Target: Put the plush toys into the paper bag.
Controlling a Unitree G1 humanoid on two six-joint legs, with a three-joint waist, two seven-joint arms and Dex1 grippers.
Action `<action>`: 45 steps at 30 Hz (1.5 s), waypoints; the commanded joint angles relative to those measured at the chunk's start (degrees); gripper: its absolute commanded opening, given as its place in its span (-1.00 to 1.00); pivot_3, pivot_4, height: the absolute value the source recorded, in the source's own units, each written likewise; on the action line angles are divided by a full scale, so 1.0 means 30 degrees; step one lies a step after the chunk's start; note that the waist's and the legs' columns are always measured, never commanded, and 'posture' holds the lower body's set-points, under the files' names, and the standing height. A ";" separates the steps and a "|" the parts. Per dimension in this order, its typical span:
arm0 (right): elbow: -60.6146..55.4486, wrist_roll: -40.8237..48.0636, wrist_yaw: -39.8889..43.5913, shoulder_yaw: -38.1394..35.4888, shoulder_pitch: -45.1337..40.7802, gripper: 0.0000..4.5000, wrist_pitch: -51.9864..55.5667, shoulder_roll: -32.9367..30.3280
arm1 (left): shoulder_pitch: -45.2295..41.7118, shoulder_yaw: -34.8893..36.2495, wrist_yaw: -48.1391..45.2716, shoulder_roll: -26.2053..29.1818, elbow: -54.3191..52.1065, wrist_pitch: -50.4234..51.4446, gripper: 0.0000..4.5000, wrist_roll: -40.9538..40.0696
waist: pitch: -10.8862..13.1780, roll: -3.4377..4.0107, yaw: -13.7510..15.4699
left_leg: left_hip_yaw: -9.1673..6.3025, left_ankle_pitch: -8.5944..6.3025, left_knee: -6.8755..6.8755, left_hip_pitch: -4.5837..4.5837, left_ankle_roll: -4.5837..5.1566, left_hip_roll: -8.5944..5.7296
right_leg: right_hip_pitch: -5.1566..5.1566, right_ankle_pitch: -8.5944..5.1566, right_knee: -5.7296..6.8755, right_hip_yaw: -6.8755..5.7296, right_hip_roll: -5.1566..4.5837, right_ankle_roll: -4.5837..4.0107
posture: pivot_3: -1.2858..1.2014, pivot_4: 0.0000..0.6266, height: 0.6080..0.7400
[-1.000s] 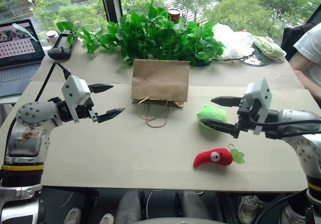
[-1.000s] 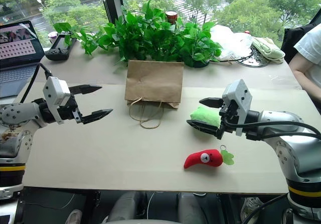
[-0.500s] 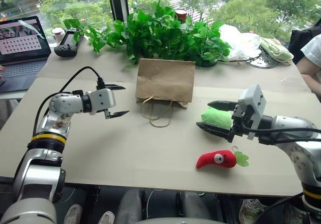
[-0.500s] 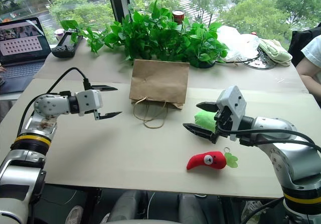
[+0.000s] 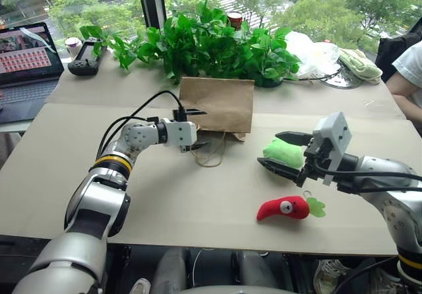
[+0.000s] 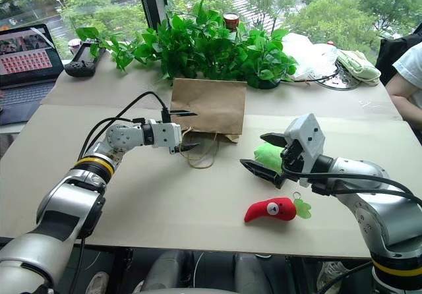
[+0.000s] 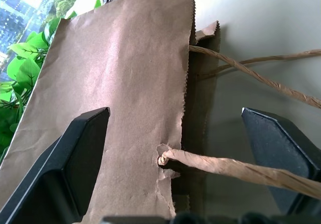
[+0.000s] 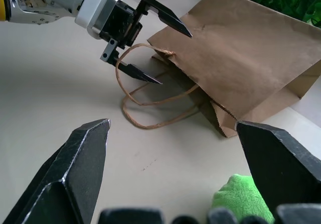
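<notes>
Left pincer (image 5: 196, 129) spread wide at the mouth of the paper bag (image 5: 217, 103), which lies flat on the table (image 5: 79, 169). Catch only the top ply near the cord handle (image 7: 235, 167); thin creased kraft tears. Right pincer (image 5: 282, 150) apart, empty, beside the soft green toy (image 5: 282, 153); red chili toy (image 5: 283, 207) nearby.

I see the paper bag (image 7: 125, 98) as creased matt kraft with twisted cord handles (image 7: 241, 170), both toys beside it fuzzy plush, the table (image 5: 198, 202) smooth matt.
</notes>
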 commanded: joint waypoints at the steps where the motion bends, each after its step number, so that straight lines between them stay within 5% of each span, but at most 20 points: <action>1: -0.0698 0.0384 -0.0308 -0.0570 -0.0139 1.00 -0.0027 0.0030 | -0.0553 0.0422 -0.0543 0.0096 0.0139 -0.0478 0.70 -0.0592 | 0.0000 0.0000 0.0028 | 0.0001 0.0000 0.0000 -0.0001 0.0000 -0.0001 | 0.0000 0.0000 -0.0001 -0.0001 -0.0001 0.0000 | 0.03 -0.52 1.00; 11: -0.0519 0.0218 -0.0568 -0.0266 -0.0341 1.00 -0.0181 0.0102 | -0.0389 0.0345 -0.0877 0.0256 0.0379 -0.0247 -0.97 -0.0346 | 0.0000 0.0000 0.0056 | -0.0001 0.0000 0.0006 -0.0002 0.0000 -0.0002 | 0.0004 0.0000 -0.0001 -0.0003 -0.0002 0.0000 | 0.03 -0.52 1.00; 18: -0.0284 -0.0023 -0.0754 0.0006 -0.0539 1.00 -0.0265 0.0194 | -0.0176 0.0823 -0.1783 0.0063 -0.0003 0.0074 -0.97 -0.1308 | 0.0000 0.0000 0.0052 | -0.0002 0.0000 0.0007 -0.0002 0.0000 -0.0002 | 0.0004 0.0000 0.0000 -0.0003 -0.0001 0.0000 | 0.03 -0.52 1.00; 23: -0.0112 -0.0300 -0.0942 0.0251 -0.0541 1.00 -0.0273 0.0278 | 0.0847 0.2156 -0.5209 0.0202 -0.2636 0.1714 -0.97 -0.4679 | 0.0000 0.0001 0.0027 | -0.0001 0.0000 0.0008 -0.0001 0.0000 0.0002 | 0.0002 0.0000 0.0004 -0.0003 -0.0001 0.0000 | 0.03 -0.52 1.00; 31: -0.0470 -0.0531 -0.1447 0.1063 -0.0060 1.00 -0.0221 0.0888 | 0.6102 0.3607 -0.8290 0.2826 -1.6013 1.1790 -0.97 -1.0914 | -0.0004 0.0010 -0.0391 | -0.0093 0.0002 0.0010 0.0007 -0.0001 0.0025 | 0.0000 0.0000 0.0034 0.0009 0.0012 -0.0001 | 0.03 -0.52 1.00; 36: -0.0564 -0.0656 -0.1822 0.1606 -0.0023 1.00 -0.0131 0.1381 | 0.8187 0.3934 -0.7629 0.3945 -1.9955 1.4794 -0.97 -1.1264 | -0.0006 0.0014 -0.0361 | -0.0135 0.0005 0.0021 0.0056 -0.0003 0.0015 | 0.0051 -0.0002 0.0040 0.0017 0.0009 0.0002 | 0.03 -0.52 1.00; 43: -0.0476 -0.0807 -0.2158 0.2002 0.0038 1.00 0.0214 0.1669 | 0.8048 0.3929 -0.7146 0.3764 -2.0196 1.5926 -0.97 -1.0974 | -0.0006 0.0014 -0.0230 | -0.0165 0.0007 0.0036 0.0097 -0.0001 0.0006 | 0.0143 -0.0007 0.0006 0.0007 0.0013 0.0009 | 0.03 -0.52 1.00; 45: -0.0658 -0.0552 -0.2267 0.2021 0.0078 0.78 0.0326 0.1809 | 0.7651 0.3918 -0.6887 0.3537 -1.9941 1.6215 -1.00 -1.0966 | -0.0006 0.0013 -0.0226 | -0.0180 0.0007 0.0034 0.0095 -0.0001 0.0006 | 0.0143 -0.0007 0.0004 0.0005 0.0019 0.0009 | 0.03 -0.52 1.00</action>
